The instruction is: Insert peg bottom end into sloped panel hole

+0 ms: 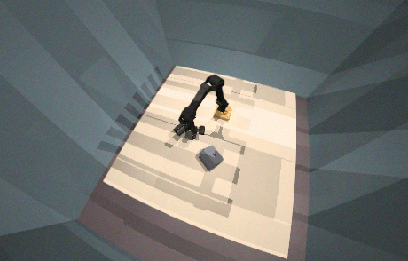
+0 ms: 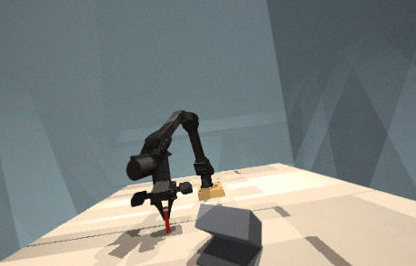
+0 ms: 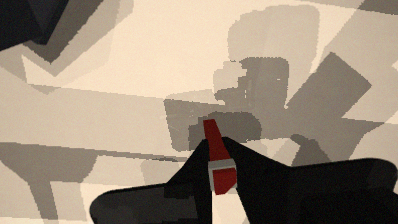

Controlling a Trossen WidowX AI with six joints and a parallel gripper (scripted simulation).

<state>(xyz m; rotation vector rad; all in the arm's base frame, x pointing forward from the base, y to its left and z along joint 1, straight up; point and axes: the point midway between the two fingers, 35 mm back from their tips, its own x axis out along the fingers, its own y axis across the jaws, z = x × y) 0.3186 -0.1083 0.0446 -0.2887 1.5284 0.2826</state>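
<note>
The red peg (image 2: pixel 167 224) (image 3: pixel 217 147) with a light grey band near its top stands nearly upright, its lower end at the table top. My gripper (image 2: pixel 166 216) (image 3: pixel 214 143) points down and is shut on the peg's upper part, one black finger on each side. In the top view the peg is hidden under the arm. The grey block with the sloped panel (image 1: pixel 210 158) (image 2: pixel 230 219) stands apart from the gripper. A small dark mark, apparently the hole, shows on its face in the top view; the hole is not visible in the exterior view.
The arm's yellow base (image 1: pixel 223 114) (image 2: pixel 212 192) stands behind the block. A dark corner of the block (image 3: pixel 22 20) shows at the top left of the wrist view. Patchy shadows lie across the pale table (image 1: pixel 256 186).
</note>
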